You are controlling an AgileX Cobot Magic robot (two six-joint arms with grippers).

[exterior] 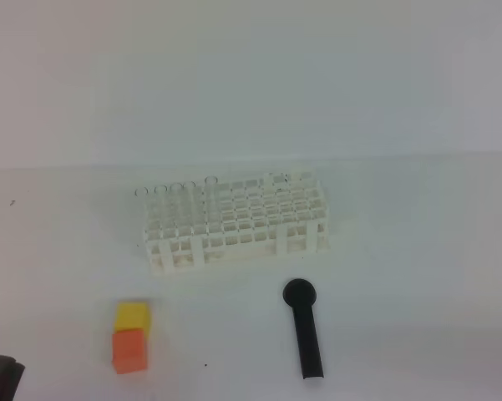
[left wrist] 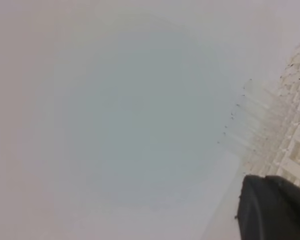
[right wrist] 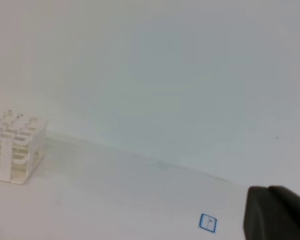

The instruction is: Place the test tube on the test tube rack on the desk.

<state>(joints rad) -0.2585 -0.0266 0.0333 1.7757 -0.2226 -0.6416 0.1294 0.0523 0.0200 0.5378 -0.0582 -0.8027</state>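
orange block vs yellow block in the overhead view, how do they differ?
Colour: the orange block is orange-red, the yellow block plain yellow.
Position: the orange block lies nearer the bottom edge of the overhead view; the yellow block lies behind it, closer to the test tube rack.
Visible area: the orange block shows a larger face than the yellow block.
Shared: both are small boxy blocks resting on the desk, touching each other, left of the black object.

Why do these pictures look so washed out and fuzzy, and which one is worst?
Exterior high view: bright and pale, the test tube rack nearly blends into the white desk, shadows faint. Left wrist view: the blurriest, a hazy glare patch fills the middle. Right wrist view: soft focus, the right gripper only a dark blob.
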